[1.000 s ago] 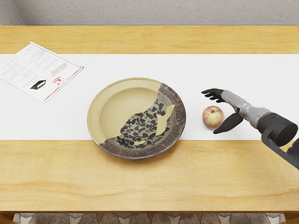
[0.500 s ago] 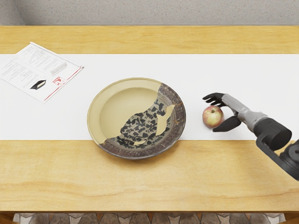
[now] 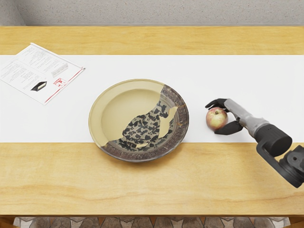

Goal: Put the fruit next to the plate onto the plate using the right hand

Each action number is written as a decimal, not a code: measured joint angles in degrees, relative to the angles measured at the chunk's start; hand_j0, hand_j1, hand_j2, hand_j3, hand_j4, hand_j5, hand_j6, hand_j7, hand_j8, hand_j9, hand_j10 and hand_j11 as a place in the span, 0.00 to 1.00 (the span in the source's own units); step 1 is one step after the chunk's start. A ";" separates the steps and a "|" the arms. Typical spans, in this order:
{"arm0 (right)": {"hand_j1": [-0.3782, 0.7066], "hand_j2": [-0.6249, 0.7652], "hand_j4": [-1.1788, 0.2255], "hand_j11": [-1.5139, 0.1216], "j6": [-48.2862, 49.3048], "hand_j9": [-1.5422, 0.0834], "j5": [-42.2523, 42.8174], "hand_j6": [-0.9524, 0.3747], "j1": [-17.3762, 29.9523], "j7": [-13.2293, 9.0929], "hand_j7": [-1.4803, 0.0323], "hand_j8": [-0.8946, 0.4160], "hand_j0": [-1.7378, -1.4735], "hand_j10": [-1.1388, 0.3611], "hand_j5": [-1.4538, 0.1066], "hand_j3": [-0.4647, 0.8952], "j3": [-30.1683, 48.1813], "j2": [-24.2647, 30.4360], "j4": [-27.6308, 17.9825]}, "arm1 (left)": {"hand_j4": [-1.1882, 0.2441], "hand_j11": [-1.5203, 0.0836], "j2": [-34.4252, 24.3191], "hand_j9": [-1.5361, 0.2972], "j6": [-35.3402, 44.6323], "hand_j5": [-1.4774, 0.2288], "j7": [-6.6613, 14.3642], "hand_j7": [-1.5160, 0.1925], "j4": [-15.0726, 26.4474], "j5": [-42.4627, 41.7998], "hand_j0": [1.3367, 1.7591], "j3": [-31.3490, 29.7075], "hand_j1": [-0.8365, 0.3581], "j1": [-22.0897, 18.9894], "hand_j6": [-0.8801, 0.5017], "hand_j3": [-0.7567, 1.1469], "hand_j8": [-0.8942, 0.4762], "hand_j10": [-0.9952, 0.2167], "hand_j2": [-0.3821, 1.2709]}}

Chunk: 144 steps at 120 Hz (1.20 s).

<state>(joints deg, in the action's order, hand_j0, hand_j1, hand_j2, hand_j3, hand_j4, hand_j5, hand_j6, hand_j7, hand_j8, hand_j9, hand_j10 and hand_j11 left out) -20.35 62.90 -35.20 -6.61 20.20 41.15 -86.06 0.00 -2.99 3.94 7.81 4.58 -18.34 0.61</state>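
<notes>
At the right of the frame, the right robot hand is gripping the small round red-yellow apple, which is sitting just right of the broad tan-and-brown ceramic plate. The grasp step seems underway; next comes lifting it over the rim, leftward.
</notes>
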 joint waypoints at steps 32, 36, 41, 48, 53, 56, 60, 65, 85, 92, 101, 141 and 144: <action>0.50 0.53 0.46 0.46 0.06 0.49 -0.07 0.44 0.00 0.47 0.50 0.44 0.33 0.45 0.47 0.34 -0.05 -0.30 0.79 | 0.66 0.75 0.00 0.66 0.00 0.68 0.00 0.70 -0.01 0.00 0.76 0.00 0.75 0.00 0.46 0.40 0.47 0.62 0.26; 0.50 0.53 0.46 0.45 0.07 0.48 -0.18 0.45 -0.04 0.46 0.48 0.45 0.33 0.46 0.45 0.34 -0.05 -0.30 0.82 | 0.66 0.75 0.00 0.66 0.00 0.68 0.00 0.70 -0.01 0.00 0.76 0.00 0.75 0.00 0.46 0.40 0.47 0.62 0.26; 0.50 0.55 0.47 0.43 0.12 0.46 -0.38 0.46 -0.07 0.47 0.46 0.46 0.33 0.46 0.43 0.34 -0.03 -0.27 0.83 | 0.66 0.75 0.00 0.66 0.00 0.68 0.00 0.70 -0.01 0.00 0.76 0.00 0.75 0.00 0.46 0.40 0.47 0.62 0.26; 0.50 0.56 0.48 0.41 0.21 0.44 -0.77 0.47 -0.10 0.90 0.44 0.46 0.33 0.46 0.41 0.34 0.07 -0.18 0.84 | 0.66 0.75 0.00 0.66 0.00 0.68 0.00 0.70 0.00 -0.01 0.76 -0.01 0.75 0.00 0.46 0.40 0.47 0.62 0.26; 0.50 0.56 0.49 0.40 0.38 0.42 -0.96 0.48 -0.14 1.17 0.43 0.47 0.33 0.46 0.39 0.34 0.20 -0.10 0.84 | 0.66 0.75 0.00 0.66 0.00 0.68 0.01 0.70 -0.01 -0.01 0.76 -0.01 0.75 0.00 0.46 0.40 0.47 0.62 0.26; 0.50 0.56 0.49 0.39 0.51 0.41 -1.07 0.47 -0.23 1.30 0.43 0.47 0.33 0.47 0.38 0.34 0.28 -0.03 0.84 | 0.66 0.75 0.00 0.66 0.00 0.68 0.01 0.70 0.00 -0.01 0.76 -0.01 0.75 0.00 0.46 0.40 0.47 0.62 0.26; 0.50 0.55 0.50 0.38 0.70 0.40 -1.52 0.48 -0.40 1.45 0.42 0.48 0.33 0.47 0.37 0.34 0.37 0.09 0.81 | 0.66 0.75 0.00 0.66 0.00 0.68 0.01 0.70 0.00 -0.01 0.76 -0.01 0.75 0.00 0.46 0.40 0.47 0.62 0.26; 0.50 0.55 0.51 0.37 1.20 0.39 -2.51 0.48 -0.77 1.95 0.41 0.48 0.33 0.48 0.36 0.34 0.45 0.32 0.76 | 0.66 0.75 0.00 0.66 0.00 0.68 0.01 0.70 -0.01 -0.01 0.76 -0.02 0.75 0.00 0.46 0.40 0.47 0.62 0.26; 0.49 0.55 0.52 0.34 8.58 0.36 -9.31 0.49 -2.01 5.82 0.39 0.50 0.33 0.48 0.33 0.34 3.83 3.08 0.59 | 0.66 0.75 0.00 0.66 0.00 0.68 0.01 0.70 -0.02 -0.01 0.76 -0.01 0.75 0.00 0.46 0.40 0.47 0.62 0.26; 0.49 0.55 0.52 0.34 12.28 0.36 -11.49 0.49 -2.14 6.54 0.39 0.50 0.33 0.48 0.33 0.34 5.91 3.96 0.58 | 0.66 0.75 0.00 0.66 0.00 0.68 0.01 0.70 -0.02 -0.01 0.76 -0.01 0.75 0.00 0.46 0.40 0.47 0.62 0.26; 0.49 0.55 0.52 0.34 18.37 0.36 -15.20 0.50 -2.20 7.60 0.39 0.50 0.33 0.48 0.33 0.34 9.26 5.29 0.56 | 0.66 0.75 0.00 0.66 0.00 0.68 0.00 0.70 0.00 0.00 0.76 -0.01 0.75 0.00 0.46 0.40 0.47 0.62 0.26; 0.46 0.53 0.51 0.32 37.60 0.35 -28.77 0.48 -3.28 7.72 0.38 0.49 0.32 0.48 0.31 0.34 19.29 5.07 -0.51 | 0.66 0.75 0.00 0.66 0.00 0.68 0.00 0.70 0.00 0.00 0.76 0.00 0.75 0.00 0.46 0.40 0.47 0.62 0.26; 0.46 0.54 0.51 0.32 37.93 0.35 -29.05 0.48 -3.60 7.30 0.38 0.49 0.32 0.48 0.32 0.34 19.45 4.27 -0.69 | 0.66 0.75 0.00 0.66 0.00 0.68 0.00 0.70 0.00 0.00 0.76 0.00 0.75 0.00 0.46 0.40 0.47 0.62 0.26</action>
<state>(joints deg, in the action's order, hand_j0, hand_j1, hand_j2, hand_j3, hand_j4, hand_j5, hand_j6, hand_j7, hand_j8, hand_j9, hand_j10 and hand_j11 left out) 17.58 33.85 -38.79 0.69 39.66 45.43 -86.75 0.00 -2.99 3.94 7.81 4.58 -18.34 0.61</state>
